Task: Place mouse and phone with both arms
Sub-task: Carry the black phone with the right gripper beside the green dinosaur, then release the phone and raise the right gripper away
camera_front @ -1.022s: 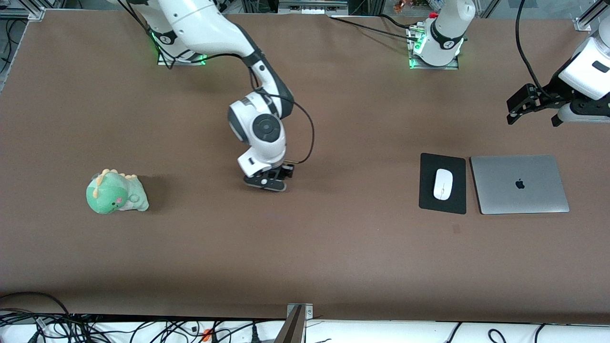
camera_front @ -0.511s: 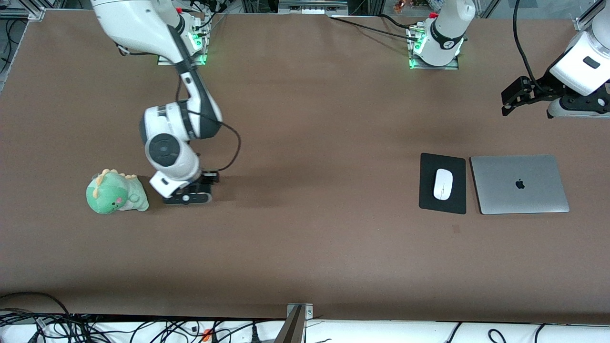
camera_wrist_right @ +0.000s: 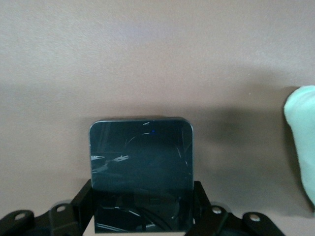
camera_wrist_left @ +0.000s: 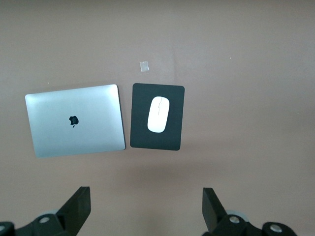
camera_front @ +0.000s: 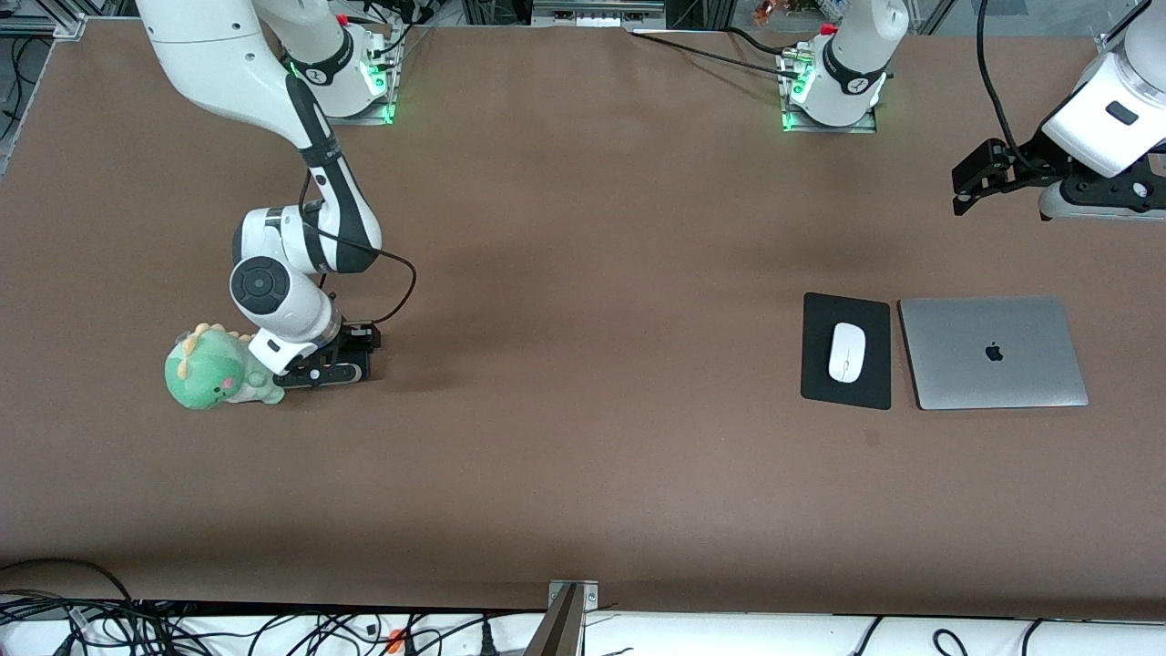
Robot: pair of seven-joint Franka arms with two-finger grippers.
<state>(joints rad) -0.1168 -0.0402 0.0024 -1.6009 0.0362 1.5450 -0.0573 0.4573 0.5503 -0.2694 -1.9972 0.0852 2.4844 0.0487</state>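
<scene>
Phone (camera_wrist_right: 141,174), a black slab with rounded corners, sits pinched between the jaws of the right gripper (camera_front: 321,372), which is low over the brown counter (camera_front: 583,474) just beside a green plush dinosaur (camera_front: 215,369), toward the right arm's end. In the right wrist view the dark glossy slab sticks out from between the two black fingers (camera_wrist_right: 81,206), and the plush's pale green edge (camera_wrist_right: 301,137) shows near it. Whether the phone touches the counter cannot be told.

The left gripper (camera_front: 973,182) hangs in the air over the counter toward the left arm's end, its jaws spread wide with nothing between them; the left wrist view shows both fingertips (camera_wrist_left: 78,204) well apart. The white mouse (camera_front: 846,352) lies on a black mouse pad (camera_front: 820,383), which sits just beside a closed silver laptop (camera_front: 993,352). A small pale mark (camera_wrist_left: 143,66) is on the counter near the pad.
</scene>
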